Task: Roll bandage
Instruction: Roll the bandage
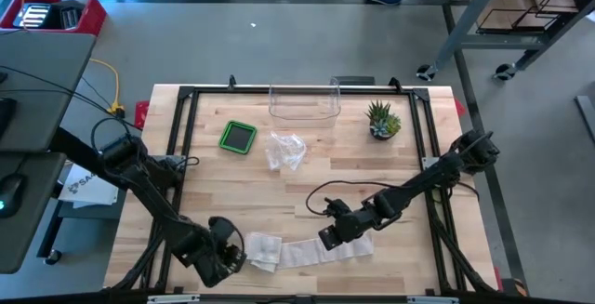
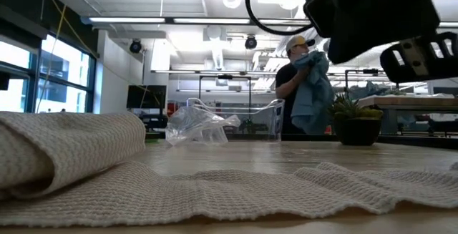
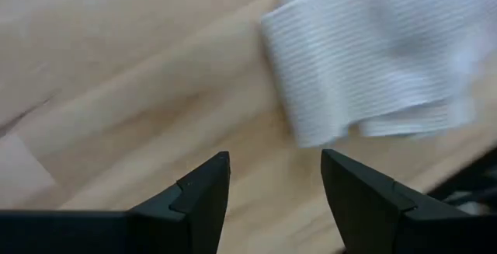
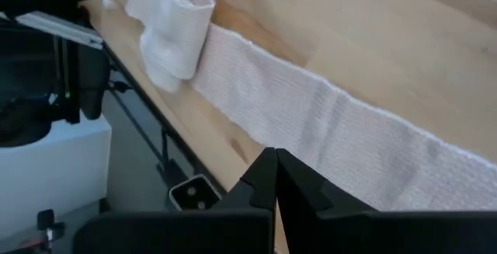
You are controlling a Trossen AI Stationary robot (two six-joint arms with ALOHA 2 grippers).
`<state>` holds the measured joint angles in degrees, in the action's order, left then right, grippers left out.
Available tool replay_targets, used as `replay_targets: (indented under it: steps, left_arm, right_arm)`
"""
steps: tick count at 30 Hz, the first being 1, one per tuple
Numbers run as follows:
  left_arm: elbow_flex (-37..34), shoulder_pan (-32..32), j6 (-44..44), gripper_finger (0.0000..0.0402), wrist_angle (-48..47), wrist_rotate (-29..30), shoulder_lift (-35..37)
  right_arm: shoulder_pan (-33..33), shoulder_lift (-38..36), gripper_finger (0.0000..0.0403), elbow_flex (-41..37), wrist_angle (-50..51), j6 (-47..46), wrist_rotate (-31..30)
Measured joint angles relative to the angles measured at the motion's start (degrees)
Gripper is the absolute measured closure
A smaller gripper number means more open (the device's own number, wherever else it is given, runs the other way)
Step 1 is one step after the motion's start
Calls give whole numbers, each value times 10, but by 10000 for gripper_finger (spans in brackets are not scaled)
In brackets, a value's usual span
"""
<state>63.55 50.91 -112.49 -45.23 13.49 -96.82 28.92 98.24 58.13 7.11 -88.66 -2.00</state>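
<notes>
A white woven bandage (image 1: 307, 250) lies stretched out along the table's near edge. Its left end (image 1: 260, 248) is loosely folded over itself into a thick wad (image 4: 171, 29), and the rest lies as a flat strip (image 4: 326, 122). My left gripper (image 1: 229, 254) points down just left of the wad, open, with bare wood between its fingers (image 3: 276, 161); the wad (image 3: 373, 60) lies a little beyond them. My right gripper (image 1: 332, 237) is shut (image 4: 273, 154) over the strip's right part. In the low view it hangs (image 2: 372, 19) above the bandage (image 2: 215, 191).
Farther back stand a clear plastic container (image 1: 304, 102), a crumpled clear bag (image 1: 284, 149), a green box (image 1: 239, 137) and a small potted plant (image 1: 382, 120). A black cable (image 1: 321, 197) loops behind my right arm. A person (image 2: 304, 84) stands in the room beyond the table.
</notes>
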Motion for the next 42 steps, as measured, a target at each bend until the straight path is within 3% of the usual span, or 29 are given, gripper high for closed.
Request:
replay_targets:
  steps: [4,10,14,32,35,39,42]
  left_arm:
    - [-95,-3,-20,204,115,-1,36]
    - [-203,5,-34,204,299,61,108]
    - [-258,1,-72,204,347,59,108]
    - [-279,-60,-54,208,521,8,26]
    - [-279,-63,-52,254,515,-1,26]
    - [-279,-55,-56,380,508,4,23]
    - [-278,-45,-90,388,495,18,28]
  right_arm:
    - [-9,0,402,0,-10,-5,-2]
    - [-24,0,402,0,-22,-14,-2]
    - [-36,1,402,0,-25,-14,-2]
    - [-64,1,402,0,-26,22,18]
    - [-64,1,402,0,-26,27,27]
    - [-61,1,402,0,-31,26,44]
    - [-50,1,402,0,-62,-1,49]
